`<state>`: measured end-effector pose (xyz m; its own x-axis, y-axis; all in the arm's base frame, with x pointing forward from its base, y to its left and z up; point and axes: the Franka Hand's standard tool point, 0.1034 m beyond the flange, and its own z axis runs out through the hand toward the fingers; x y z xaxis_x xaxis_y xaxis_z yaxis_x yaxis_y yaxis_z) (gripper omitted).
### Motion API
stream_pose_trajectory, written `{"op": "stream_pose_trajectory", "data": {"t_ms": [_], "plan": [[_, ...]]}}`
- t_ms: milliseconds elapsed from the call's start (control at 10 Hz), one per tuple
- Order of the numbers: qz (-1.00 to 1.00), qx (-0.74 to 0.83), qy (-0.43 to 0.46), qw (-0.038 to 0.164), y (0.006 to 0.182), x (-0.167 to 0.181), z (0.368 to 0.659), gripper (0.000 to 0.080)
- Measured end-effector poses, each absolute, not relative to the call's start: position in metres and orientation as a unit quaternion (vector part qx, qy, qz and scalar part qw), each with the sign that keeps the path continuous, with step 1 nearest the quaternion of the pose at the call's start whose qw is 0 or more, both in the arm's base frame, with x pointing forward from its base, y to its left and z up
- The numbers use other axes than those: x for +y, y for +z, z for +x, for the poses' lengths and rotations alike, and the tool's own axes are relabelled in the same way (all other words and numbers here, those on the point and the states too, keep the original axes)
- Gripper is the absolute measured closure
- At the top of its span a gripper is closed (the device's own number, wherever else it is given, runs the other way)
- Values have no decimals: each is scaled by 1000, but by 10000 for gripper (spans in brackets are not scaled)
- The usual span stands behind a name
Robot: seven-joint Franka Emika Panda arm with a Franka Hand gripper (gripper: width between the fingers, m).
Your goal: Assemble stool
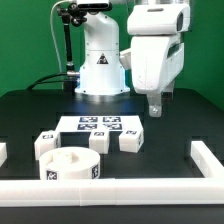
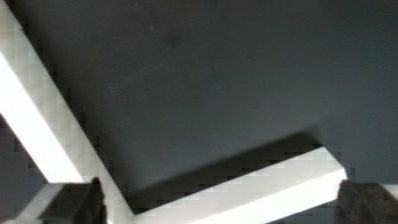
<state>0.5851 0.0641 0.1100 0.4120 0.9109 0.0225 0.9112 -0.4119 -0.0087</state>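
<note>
Empty white two-finger gripper (image 1: 157, 108) hangs aside; the stool parts lie loose.

Exterior view: the gripper hovers over the bare black table (image 1: 175, 135) toward the exterior view's right, well apart from every part, probably so that nothing is knocked before a reach. The round thick white plastic seat disc (image 1: 72, 166) lies flat just behind the long white front border rail (image 1: 130, 189). 3 small white rectangular leg blocks (image 1: 100, 141) stand unattached between the disc and the thin flat white marker board (image 1: 100, 124). Disc and blocks all carry black-and-white square tags. No leg is joined, so assembly looks barely begun.

Wrist view: the 2 dark fingertips (image 2: 64, 200) stand wide apart with nothing between them. Below lie only black table and the corner where 2 white rails (image 2: 45, 110) meet; no stool part shows here.
</note>
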Motion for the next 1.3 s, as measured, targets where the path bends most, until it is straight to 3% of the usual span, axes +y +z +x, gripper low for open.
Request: {"op": "stream_pose_trajectory", "data": {"t_ms": [400,600,1000,1300], "plan": [[-838,-546,-6,9,109,61,584,150],[-820,-573,-3,1,102,12,574,150],[-804,-595,6,5,85,-57,555,150],[-808,-590,7,5,84,-55,555,150]]}}
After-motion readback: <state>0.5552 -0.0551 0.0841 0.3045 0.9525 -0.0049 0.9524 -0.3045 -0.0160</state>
